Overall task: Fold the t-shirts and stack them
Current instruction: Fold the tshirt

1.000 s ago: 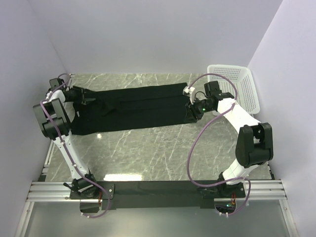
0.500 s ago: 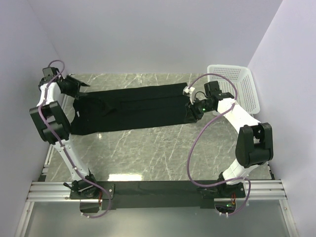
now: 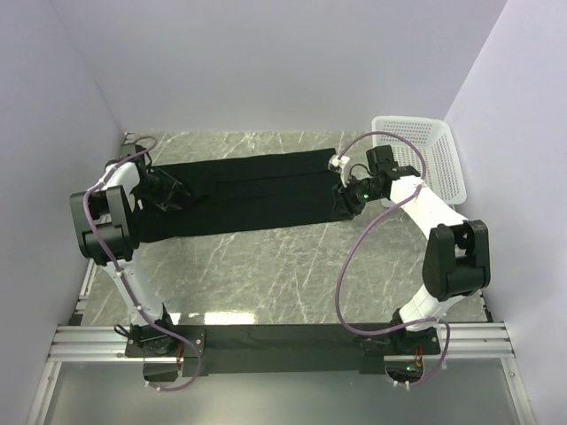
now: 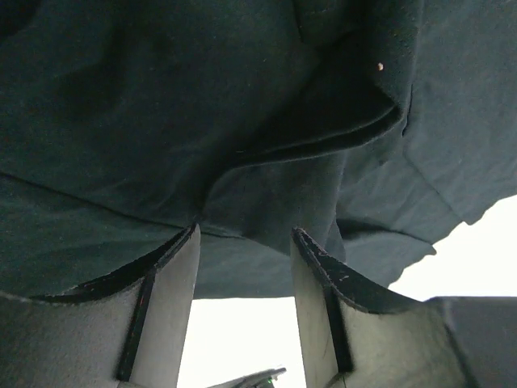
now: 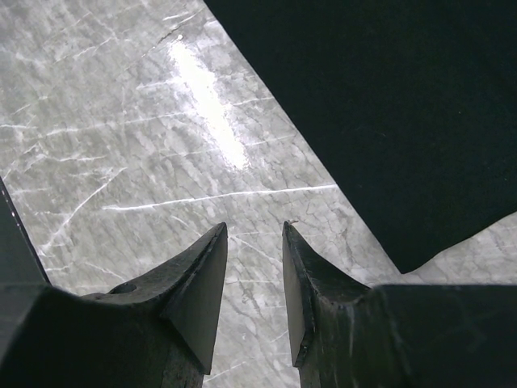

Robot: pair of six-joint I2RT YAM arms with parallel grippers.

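Note:
The black t-shirt (image 3: 257,190) lies folded into a long strip across the back of the marble table (image 3: 266,274). My left gripper (image 3: 168,190) is over the strip's rumpled left end. In the left wrist view the left gripper (image 4: 242,234) is open, with creased black cloth (image 4: 161,121) right at its fingertips and nothing in the gap. My right gripper (image 3: 341,202) sits at the strip's right end. In the right wrist view the right gripper (image 5: 254,230) is open over bare marble, and the shirt's edge (image 5: 404,97) lies just ahead and to the right.
A white perforated basket (image 3: 425,155) stands at the back right, beside the right arm. Walls close in the table on the left, back and right. Bare marble (image 5: 121,121) stretches between the shirt and the arm bases.
My left arm swung up toward the back-left corner, then came back down over the shirt's left end. The right arm and the shirt's right end have not moved.

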